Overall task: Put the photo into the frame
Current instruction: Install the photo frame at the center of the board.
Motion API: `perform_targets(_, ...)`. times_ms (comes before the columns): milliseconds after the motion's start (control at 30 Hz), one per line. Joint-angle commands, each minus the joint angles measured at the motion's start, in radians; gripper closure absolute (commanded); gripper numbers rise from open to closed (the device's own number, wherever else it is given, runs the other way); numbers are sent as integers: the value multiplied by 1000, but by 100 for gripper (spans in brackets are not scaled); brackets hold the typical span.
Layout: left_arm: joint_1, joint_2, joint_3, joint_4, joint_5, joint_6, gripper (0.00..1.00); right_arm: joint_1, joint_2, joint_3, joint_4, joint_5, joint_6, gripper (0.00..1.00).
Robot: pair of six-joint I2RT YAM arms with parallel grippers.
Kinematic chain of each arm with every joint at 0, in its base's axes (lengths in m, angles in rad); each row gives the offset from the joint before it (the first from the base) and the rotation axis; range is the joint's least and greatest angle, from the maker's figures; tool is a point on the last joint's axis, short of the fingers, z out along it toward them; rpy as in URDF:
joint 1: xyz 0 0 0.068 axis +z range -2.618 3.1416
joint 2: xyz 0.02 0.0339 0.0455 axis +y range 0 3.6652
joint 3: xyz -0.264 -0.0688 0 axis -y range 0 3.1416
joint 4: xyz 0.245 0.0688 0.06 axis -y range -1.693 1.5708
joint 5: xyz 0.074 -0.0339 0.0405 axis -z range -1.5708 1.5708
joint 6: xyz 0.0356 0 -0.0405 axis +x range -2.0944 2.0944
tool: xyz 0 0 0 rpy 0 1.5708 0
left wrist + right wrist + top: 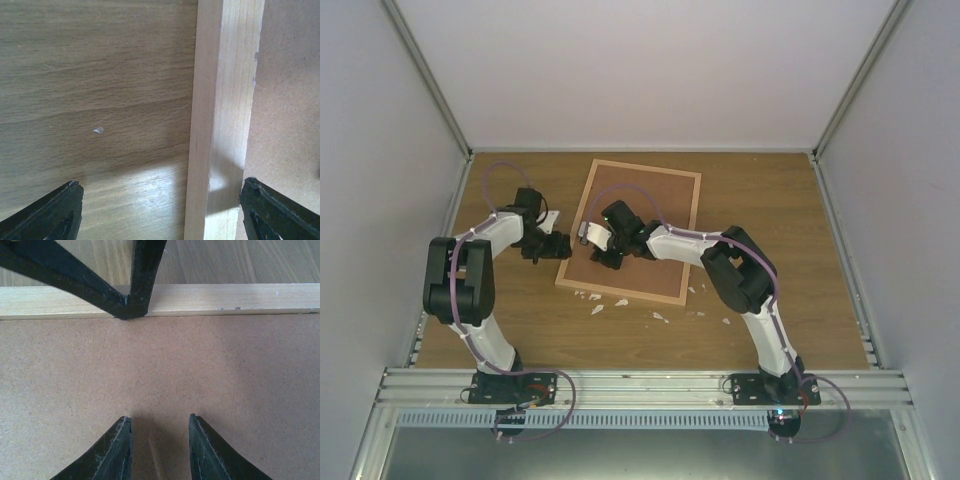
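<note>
Toward the surface's [800, 250] far edge, frame [220, 100] lay flat, backing board [225, 370] up, left jaws wide astride its left rail, right jaws narrow, empty, over board.

Pincer [160, 422] over brown backing board [235, 365]

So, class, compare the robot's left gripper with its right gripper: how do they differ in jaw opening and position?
The left gripper has its jaws spread wide; the right gripper has its jaws much closer together. The left gripper straddles the wooden rail of the frame, with one finger over the table; the right gripper sits wholly over the brown backing board. Both have black fingers and hold nothing.
</note>
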Motion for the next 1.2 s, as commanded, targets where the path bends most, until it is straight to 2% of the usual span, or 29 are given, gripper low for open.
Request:
perform_targets(0, -21, 8, -37, 2, -17, 18, 15, -9, 71, -52, -98, 101, -27, 68)
perform_targets(200, -33, 6, -30, -30, -27, 45, 17, -15, 71, -51, -98, 98, -22, 68)
perform_targets(400, -28, -99, -1, -20, 35, 40, 17, -17, 75, -52, -96, 94, -21, 68)
perform_targets(533, -24, -151, 6, -13, 23, 40, 16, -19, 75, -51, -98, 93, -21, 68)
perform_targets(1167, -23, -43, -17, -12, -56, 31, 17, -20, 77, -51, -102, 93, -20, 68)
